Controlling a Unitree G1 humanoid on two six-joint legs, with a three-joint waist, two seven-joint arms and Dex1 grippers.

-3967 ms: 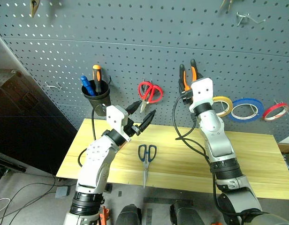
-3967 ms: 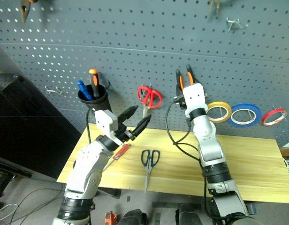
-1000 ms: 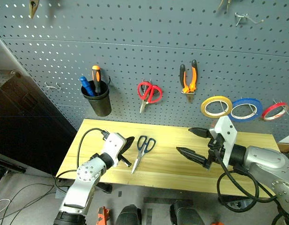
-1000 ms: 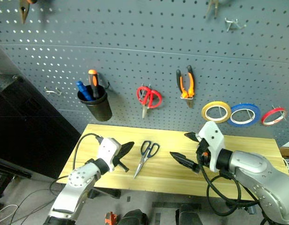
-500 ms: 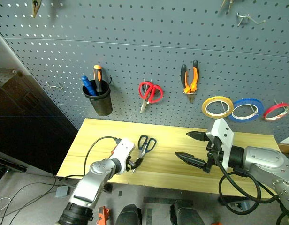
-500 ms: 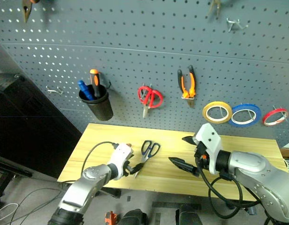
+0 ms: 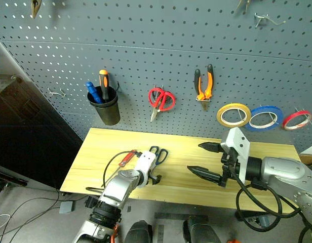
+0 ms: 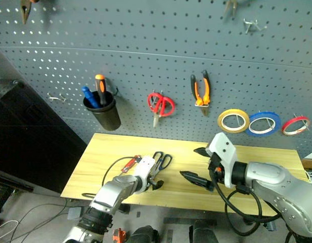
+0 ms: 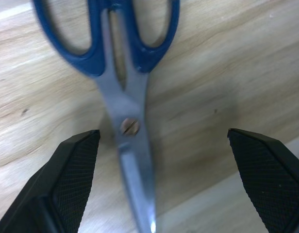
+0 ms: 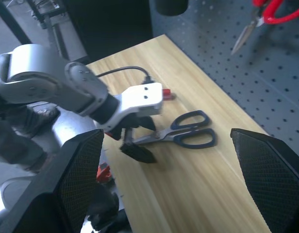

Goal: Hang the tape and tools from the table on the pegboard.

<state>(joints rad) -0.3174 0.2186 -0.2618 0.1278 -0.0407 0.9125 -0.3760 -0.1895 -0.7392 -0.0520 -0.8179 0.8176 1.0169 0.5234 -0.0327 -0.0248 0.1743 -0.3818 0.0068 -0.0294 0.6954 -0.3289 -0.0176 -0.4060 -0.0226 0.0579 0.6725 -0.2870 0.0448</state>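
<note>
left wrist view: scissors (image 9: 125, 92) (dark blue handles) lie flat, blades shut.

Even, bright room light, no hard glare. Pegboard (image 7: 161, 30) is evenly lit; its hanging tools at the top edge of the head views are smeared and soft. Left third of the head views falls off into a dark, unlit area. Table (image 7: 277, 192) is well lit, with only faint, soft shadows. Left wrist view: scissors (image 9: 125, 92) are soft, blurred toward the handles. Right wrist view: background is out of focus.
</note>
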